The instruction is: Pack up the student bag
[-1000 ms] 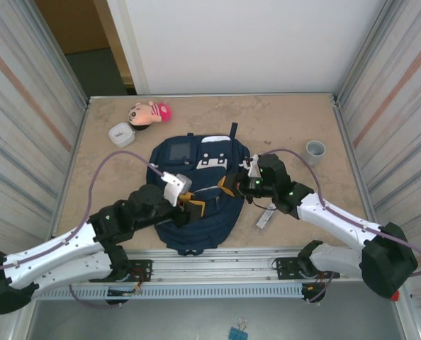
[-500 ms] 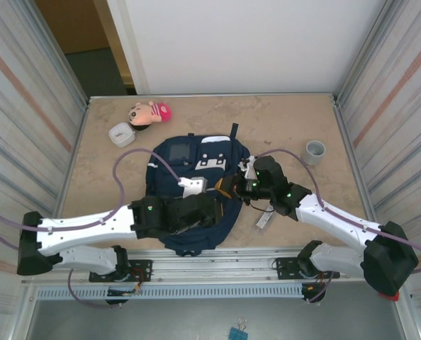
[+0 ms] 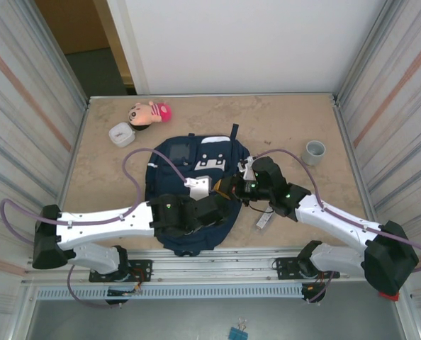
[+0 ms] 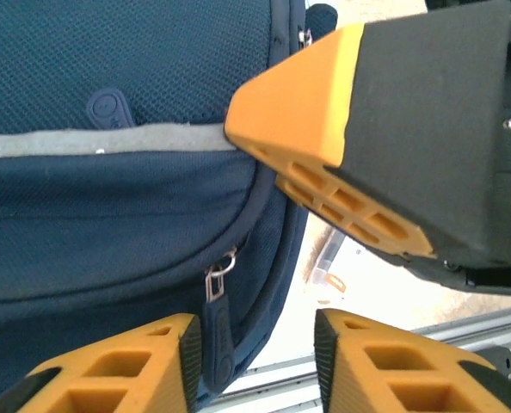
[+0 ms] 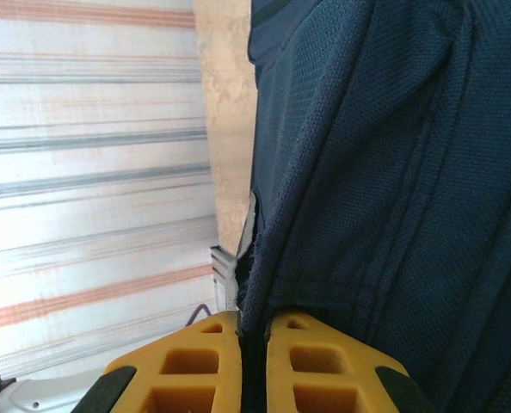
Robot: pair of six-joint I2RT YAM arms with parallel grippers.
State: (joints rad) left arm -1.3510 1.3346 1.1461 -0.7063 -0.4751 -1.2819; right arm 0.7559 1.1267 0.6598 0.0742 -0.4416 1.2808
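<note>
I'm working on a beige, stone-patterned table (image 3: pixel 281 127) boxed in by striped, curtain-like walls (image 3: pixel 26 106) on the left and right. A plain white panel (image 3: pixel 239 42) closes the far side, with a dark doorway (image 3: pixel 83 35) at the far left corner. The student bag (image 3: pixel 189 152) lies flat in the middle of the table, its near end close to the rail where the arms are bolted.

A plush doll (image 3: pixel 149 112) and a small white container (image 3: pixel 121 134) sit beyond the bag to the far left. A grey cup (image 3: pixel 315 150) stands well apart on the right.

The right gripper (image 3: pixel 228 188) is on the bag's right side. My right wrist camera shows its fingers (image 5: pixel 178 370) squeezed almost together on a fold of navy fabric. The left gripper (image 3: pixel 221 202) sits just near of it over the front pocket. Its jaws stand apart with nothing gripped between them, and a zipper pull (image 4: pixel 216 280) hangs just beside one finger.

Both arms cover much of the bag's near half in the top view, so I can't read the pocket opening there. A slim white object (image 3: pixel 264 218) on the right is partly under the right arm, and I can't make out what it is. Something small and blue (image 3: pixel 237 333) is cut off at the bottom edge. Up close, the other gripper's finger (image 4: pixel 324 129) blocks the upper right.
</note>
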